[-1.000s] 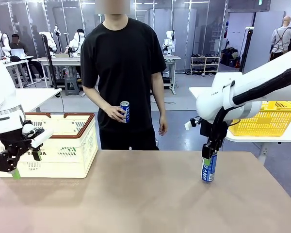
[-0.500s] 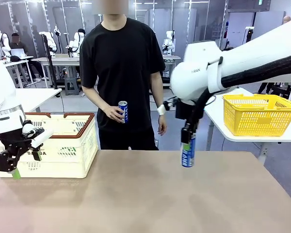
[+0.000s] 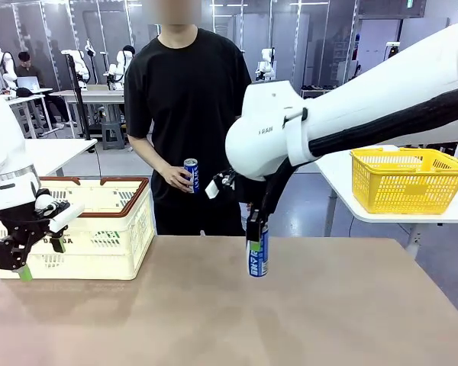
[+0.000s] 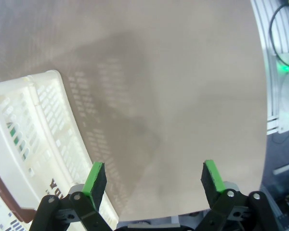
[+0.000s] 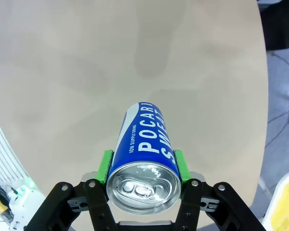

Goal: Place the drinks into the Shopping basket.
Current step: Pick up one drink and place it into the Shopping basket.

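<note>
A slim blue-and-white drink can (image 3: 258, 258) hangs upright a little above the middle of the table, with my right gripper (image 3: 256, 230) shut on its upper part. In the right wrist view the can (image 5: 143, 139) shows its silver top between the green pads (image 5: 105, 166). The person across the table holds another blue can (image 3: 191, 174) in one hand at waist height. The cream Shopping basket (image 3: 130, 229) with a brown rim stands at the table's left. My left gripper (image 3: 40, 258) hovers open in front of it; its jaws (image 4: 154, 175) hold nothing, and the basket's wall (image 4: 43, 120) is at their left.
A yellow mesh basket (image 3: 408, 181) sits on a separate white table at the right. The brown tabletop (image 3: 214, 320) spreads bare between the hanging can and the cream basket. The person stands close to the far edge.
My right arm has lifted the blue can off the table's right part and carried it left to the middle. The left arm has stayed still.
</note>
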Controlling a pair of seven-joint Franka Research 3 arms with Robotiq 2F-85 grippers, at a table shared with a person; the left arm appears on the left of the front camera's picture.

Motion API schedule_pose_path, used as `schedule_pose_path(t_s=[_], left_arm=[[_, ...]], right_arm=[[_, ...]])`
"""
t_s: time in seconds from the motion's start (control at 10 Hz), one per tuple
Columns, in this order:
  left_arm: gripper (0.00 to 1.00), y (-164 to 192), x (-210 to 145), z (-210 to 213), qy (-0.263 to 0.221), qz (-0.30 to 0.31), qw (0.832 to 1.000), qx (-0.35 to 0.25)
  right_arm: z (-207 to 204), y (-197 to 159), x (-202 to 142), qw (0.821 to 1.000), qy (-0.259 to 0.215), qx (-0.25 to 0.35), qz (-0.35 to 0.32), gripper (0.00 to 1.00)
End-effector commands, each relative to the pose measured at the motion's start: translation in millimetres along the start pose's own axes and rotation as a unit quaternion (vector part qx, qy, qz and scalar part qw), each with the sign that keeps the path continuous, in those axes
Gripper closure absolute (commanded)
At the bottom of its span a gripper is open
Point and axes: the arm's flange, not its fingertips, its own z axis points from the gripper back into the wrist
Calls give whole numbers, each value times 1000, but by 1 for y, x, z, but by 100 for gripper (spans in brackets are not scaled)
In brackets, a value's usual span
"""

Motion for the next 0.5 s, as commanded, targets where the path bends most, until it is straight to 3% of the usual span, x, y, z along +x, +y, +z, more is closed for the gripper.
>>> schedule_pose_path(t_s=[0.0, 0.4], left_arm=[[0, -2, 2, 1, 3, 6, 1000, 1], [0, -2, 2, 1, 3, 6, 1000, 1]], right_arm=[[-12, 0, 9, 999, -22, -21, 28, 64], [-44, 8, 26, 998, -22, -15, 48, 64]])
